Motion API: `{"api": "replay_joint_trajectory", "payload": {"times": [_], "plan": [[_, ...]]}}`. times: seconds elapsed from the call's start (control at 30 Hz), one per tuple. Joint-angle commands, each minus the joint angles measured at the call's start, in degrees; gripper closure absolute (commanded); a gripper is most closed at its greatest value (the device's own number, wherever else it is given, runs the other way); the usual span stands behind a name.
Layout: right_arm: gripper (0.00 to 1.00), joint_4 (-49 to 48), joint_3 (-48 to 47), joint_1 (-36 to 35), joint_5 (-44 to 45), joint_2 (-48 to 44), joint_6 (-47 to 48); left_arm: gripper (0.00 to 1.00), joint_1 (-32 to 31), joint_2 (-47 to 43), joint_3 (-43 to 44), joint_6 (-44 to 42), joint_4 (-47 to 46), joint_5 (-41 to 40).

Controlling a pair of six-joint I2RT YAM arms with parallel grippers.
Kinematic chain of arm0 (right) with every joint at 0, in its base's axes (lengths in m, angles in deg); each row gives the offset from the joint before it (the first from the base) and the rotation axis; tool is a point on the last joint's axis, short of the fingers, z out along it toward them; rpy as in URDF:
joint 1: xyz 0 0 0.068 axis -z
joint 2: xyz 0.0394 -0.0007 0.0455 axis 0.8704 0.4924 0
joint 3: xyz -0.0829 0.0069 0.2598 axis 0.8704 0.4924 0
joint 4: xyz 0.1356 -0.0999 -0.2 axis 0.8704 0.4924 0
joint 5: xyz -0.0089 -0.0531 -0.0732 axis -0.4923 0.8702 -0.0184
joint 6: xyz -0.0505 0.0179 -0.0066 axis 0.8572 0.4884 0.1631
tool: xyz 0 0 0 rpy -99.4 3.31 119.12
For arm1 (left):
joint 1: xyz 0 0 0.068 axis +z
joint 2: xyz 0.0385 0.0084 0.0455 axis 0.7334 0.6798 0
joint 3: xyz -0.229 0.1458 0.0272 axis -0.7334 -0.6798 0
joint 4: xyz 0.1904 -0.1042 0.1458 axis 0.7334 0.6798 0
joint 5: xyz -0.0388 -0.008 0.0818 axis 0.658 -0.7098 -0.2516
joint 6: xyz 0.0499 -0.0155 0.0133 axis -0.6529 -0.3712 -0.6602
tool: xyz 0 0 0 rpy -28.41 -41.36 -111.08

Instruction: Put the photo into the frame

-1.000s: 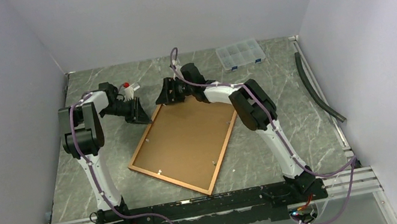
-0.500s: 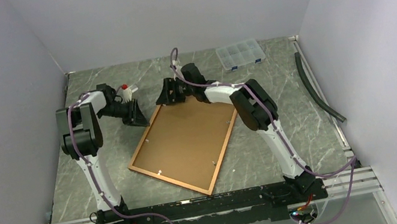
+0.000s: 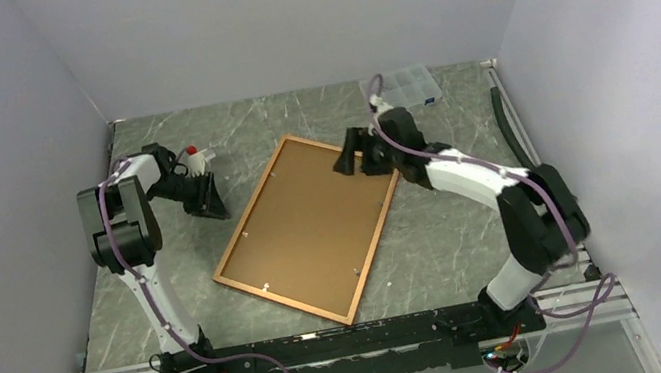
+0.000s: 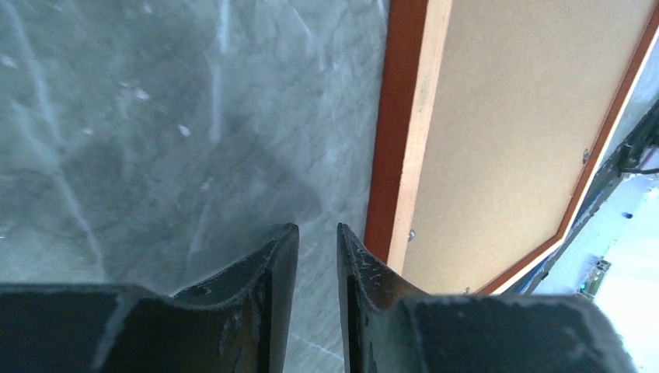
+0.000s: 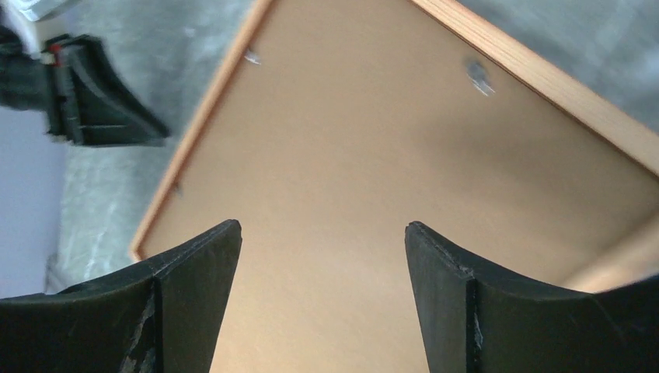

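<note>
- frame (image 3: 282, 302) lies back-up and skewed on the table, with the brown backing board (image 3: 308, 226) filling it
- photo not visible in any view. Probably under the board, can't confirm
- left gripper (image 4: 315, 233) sits just off the frame's left rim, low over the table, jaws narrow with nothing between them
- right gripper (image 5: 322, 229) hangs over the frame's far-right part, above the board, jaws wide and holding nothing
- risk: can't tell whether the small metal tabs (image 5: 478, 76) on the frame's inner rim are turned over the board. If they aren't, lifting or flipping the frame would let the board and print drop out
- risk: the frame looks loose on smooth stone, so a sideways brush from the left fingers against its left rim would likely slide or spin it. That would pull the tabs off the right gripper's aim
- risk: right fingers pressing on the board near the frame's middle could load the pane underneath — flex or crack
- risk: left jaws look too narrow to take the rim as they stand; pushing in like this would shove the frame, not grip it
</note>
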Motion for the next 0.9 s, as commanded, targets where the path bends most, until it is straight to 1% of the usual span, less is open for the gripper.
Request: {"api": "replay_joint_trajectory", "payload": {"times": [0.0, 0.07, 0.2, 0.33, 0.37, 0.53, 0.63, 0.7, 0.77, 0.87], "plan": [[0.18, 4.36, 13.06, 2.03, 8.81, -6.45, -2.77, 0.68, -0.58, -3.44, -4.78, -3.61, -2.48, -6.79], [0.17, 3.93, 15.61, 2.5, 9.53, -7.65, -3.91, 0.69, -0.86, -4.34, -6.97, -4.35, -3.6, -8.59], [0.15, 2.83, 17.36, 3.21, 9.36, -6.05, -4.91, 0.7, -2.19, -6.88, -11.3, -6.02, -5.35, -10.88], [0.15, -4.03, 16.68, 3.74, 6.11, -1.9, -5.76, 0.7, -4.19, -9.8, -15.42, -8.51, -6.37, -12.29], [0.15, -4.9, 15.12, 3.74, 5.03, -0.18, -5.56, 0.71, -4.52, -10.2, -16.2, -9.38, -5.92, -12.27], [0.15, -3.84, -0.17, 3.31, 0.85, 11.23, -3.9, 0.72, -6.07, -12.48, -19.09, -13.42, -3.5, -13.15], [0.15, -0.51, -8.24, 3.32, -1.01, 15.98, -3.1, 0.72, -6.45, -13.62, -20.35, -14.62, -2.91, -14.21], [0.15, -0.52, -9.84, 3.32, -1.97, 14.78, -2.79, 0.73, -6.32, -14.29, -21.03, -15.17, -2.63, -14.81], [0.15, 0.25, -9.83, 3.33, -2.35, 11.5, -2.01, 0.74, -6.07, -14.9, -21.5, -15.43, -2.39, -14.85], [0.15, 2.58, -7.15, 4.14, -1.29, 5.61, -1.25, 0.74, -5.58, -14.93, -20.6, -14.89, -1.43, -13.81]]}}
